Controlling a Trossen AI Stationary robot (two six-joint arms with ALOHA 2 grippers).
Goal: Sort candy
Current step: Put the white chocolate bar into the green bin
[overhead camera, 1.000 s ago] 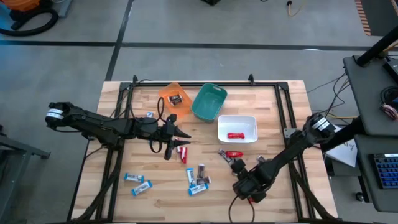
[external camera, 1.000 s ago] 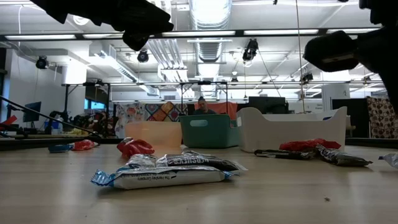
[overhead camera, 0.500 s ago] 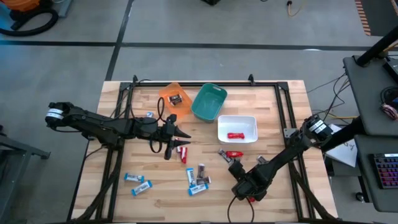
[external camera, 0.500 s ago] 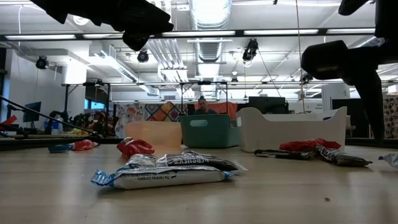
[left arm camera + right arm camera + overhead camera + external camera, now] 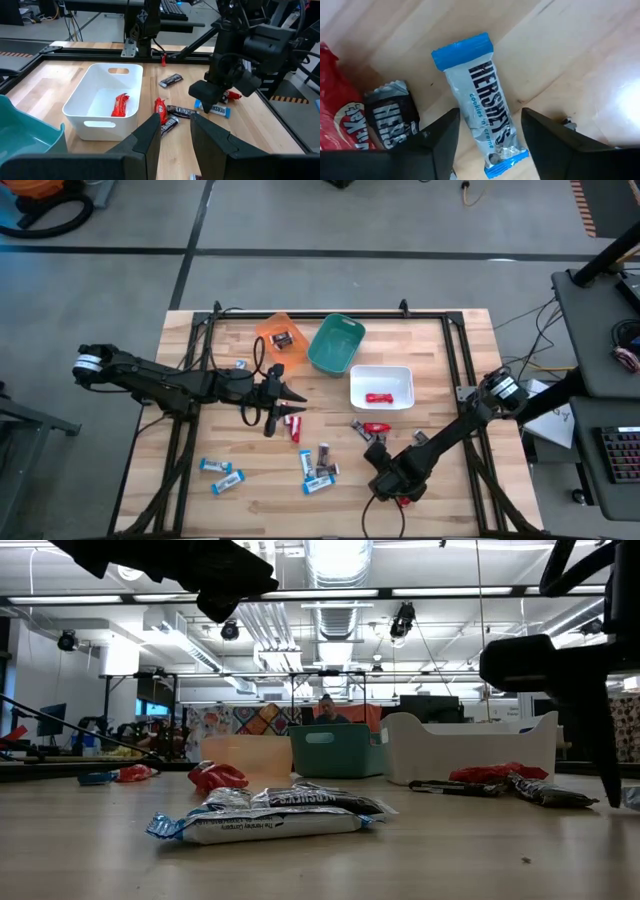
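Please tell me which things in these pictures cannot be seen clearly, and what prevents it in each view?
- High view: the blue-and-white candy bar under the right gripper is hidden by the arm.
- High view: wrapper lettering on the loose bars is too small to read.
- Low view: contents of the white bin, teal bin and orange bin are hidden by their walls.
- Left wrist view: the left gripper hides the table just ahead.

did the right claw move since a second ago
Yes. The right claw has come down a little toward the table and turned slightly. It now hangs open over a blue-and-white candy bar.
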